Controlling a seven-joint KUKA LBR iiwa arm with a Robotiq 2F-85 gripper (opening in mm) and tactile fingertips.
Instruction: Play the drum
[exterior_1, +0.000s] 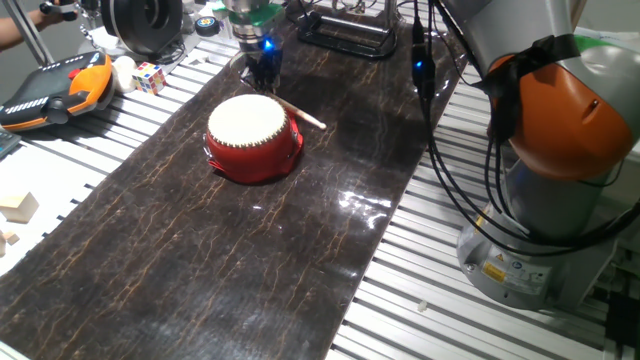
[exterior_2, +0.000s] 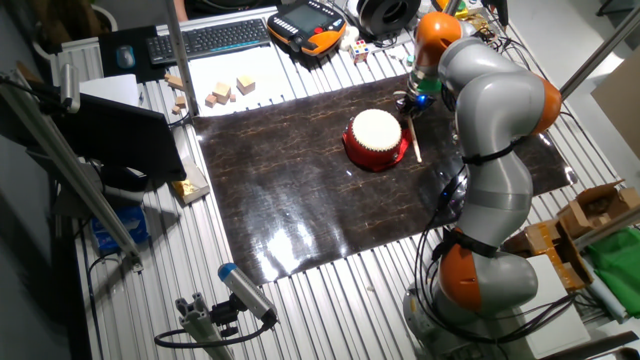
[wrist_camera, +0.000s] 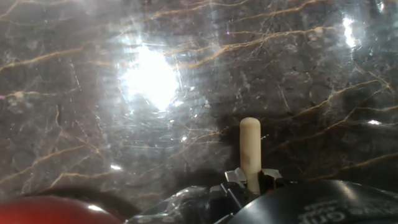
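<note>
The drum (exterior_1: 253, 135), with a red body and a cream skin, stands on the dark marble mat (exterior_1: 200, 260); it also shows in the other fixed view (exterior_2: 376, 136), and its red edge shows at the bottom left of the hand view (wrist_camera: 43, 211). My gripper (exterior_1: 262, 72) is low over the mat just behind the drum. It is shut on one end of the thin pale wooden stick (exterior_1: 302, 114). In the hand view the stick (wrist_camera: 250, 146) pokes out between the fingertips (wrist_camera: 268, 177) over the mat. The stick's other end (exterior_2: 415, 142) lies beside the drum.
An orange-and-black teach pendant (exterior_1: 55, 90), a puzzle cube (exterior_1: 150, 77) and wooden blocks (exterior_1: 18, 208) lie left of the mat. A black frame (exterior_1: 345, 30) sits at the back. The arm's base (exterior_1: 560, 160) and cables stand at the right.
</note>
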